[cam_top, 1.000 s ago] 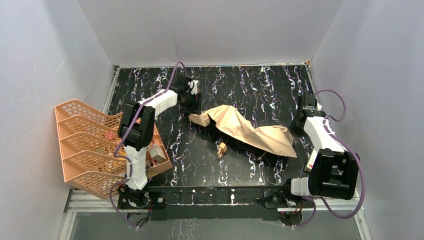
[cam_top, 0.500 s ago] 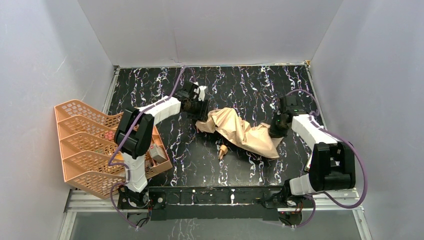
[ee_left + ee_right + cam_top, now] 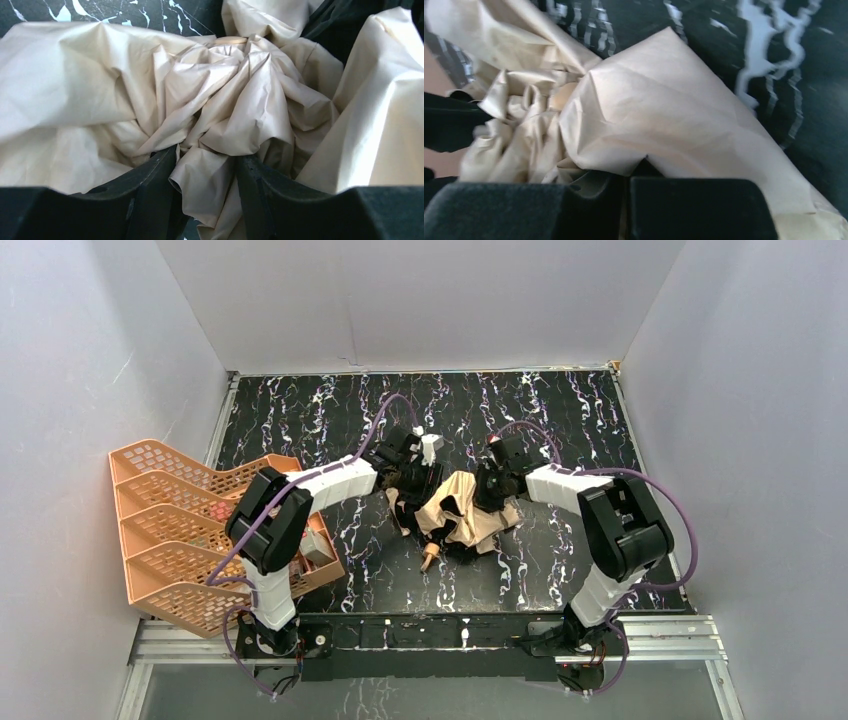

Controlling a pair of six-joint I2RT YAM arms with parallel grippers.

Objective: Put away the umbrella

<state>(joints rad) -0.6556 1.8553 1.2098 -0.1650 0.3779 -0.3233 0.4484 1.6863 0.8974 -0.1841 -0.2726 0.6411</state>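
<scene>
The umbrella (image 3: 458,516) lies bunched up in the middle of the black marbled table, tan canopy outward, with its small tan handle (image 3: 430,558) pointing toward the near edge. My left gripper (image 3: 417,483) presses in from the left. In the left wrist view the left gripper (image 3: 207,159) is shut on a thick fold of the tan canopy (image 3: 235,95). My right gripper (image 3: 489,494) comes in from the right. In the right wrist view the right gripper (image 3: 626,182) is nearly closed, pinching an edge of the canopy (image 3: 664,115). The umbrella's shaft and ribs are mostly hidden under the fabric.
An orange mesh tray rack (image 3: 178,532) stands at the table's left edge, with a small box (image 3: 316,545) at its right end. White walls (image 3: 420,300) close off the back and both sides.
Both grippers have swept toward each other into the table's middle. The canopy, stretched out long a second ago, is now gathered into a tight bunch, and the handle has shifted slightly left.
</scene>
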